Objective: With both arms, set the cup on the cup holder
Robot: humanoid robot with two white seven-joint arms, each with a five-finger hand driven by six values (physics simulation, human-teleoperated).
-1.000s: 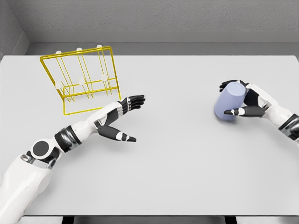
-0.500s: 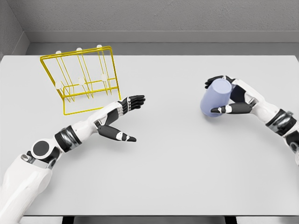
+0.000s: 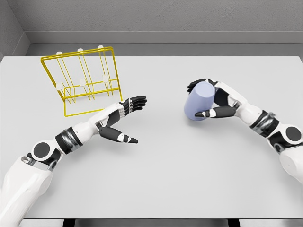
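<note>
A pale lavender cup (image 3: 198, 102) is held tilted just above the table, right of centre, with my right hand (image 3: 204, 99) shut on it, thumb in front and fingers over its far side. The yellow wire cup holder (image 3: 81, 80), with white-tipped pegs, stands at the far left of the table. My left hand (image 3: 129, 119) hovers open just in front and right of the holder, fingers stretched toward the cup and thumb pointing down-right, holding nothing.
The grey table (image 3: 161, 175) spans the whole view, with its front edge at the bottom and a grey wall behind it. A wide stretch of bare surface lies between my two hands.
My right hand has carried the cup leftward across the table, from near the right edge to right of centre. The left arm has not moved.
</note>
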